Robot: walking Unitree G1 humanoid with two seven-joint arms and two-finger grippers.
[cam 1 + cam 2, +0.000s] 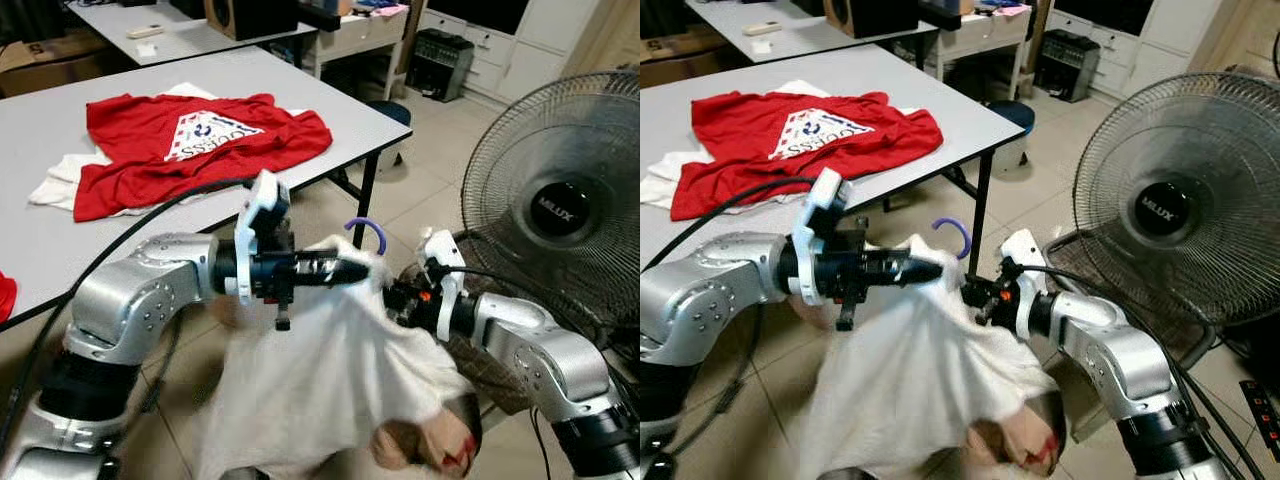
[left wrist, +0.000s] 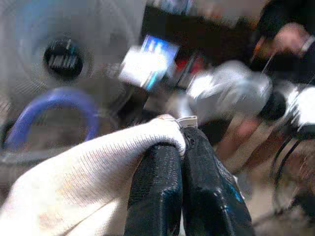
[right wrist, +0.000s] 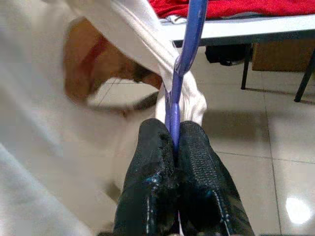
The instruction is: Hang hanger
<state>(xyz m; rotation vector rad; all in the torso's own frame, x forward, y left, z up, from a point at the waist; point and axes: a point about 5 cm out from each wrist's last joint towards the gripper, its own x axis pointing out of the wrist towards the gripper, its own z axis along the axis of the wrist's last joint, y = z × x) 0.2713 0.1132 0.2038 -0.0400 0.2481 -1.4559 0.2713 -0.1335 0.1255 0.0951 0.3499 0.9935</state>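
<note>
A white shirt (image 1: 330, 370) hangs between my two arms over the floor, with a printed picture near its lower edge. A purple hanger sticks out of its neck, its hook (image 1: 368, 232) pointing up. My left gripper (image 1: 360, 270) is shut on the shirt's collar (image 2: 167, 129), right beside the hook. My right gripper (image 1: 392, 296) comes in from the other side and is shut on the purple hanger (image 3: 181, 73), whose thin bar runs between the black fingers (image 3: 152, 162). The rest of the hanger is hidden inside the shirt.
A grey table (image 1: 330, 100) at the left carries a red T-shirt (image 1: 190, 140) on white cloth. A large standing fan (image 1: 560, 200) is close on the right. Further back are another table (image 1: 190, 40) and white cabinets (image 1: 480, 50). Tiled floor lies below.
</note>
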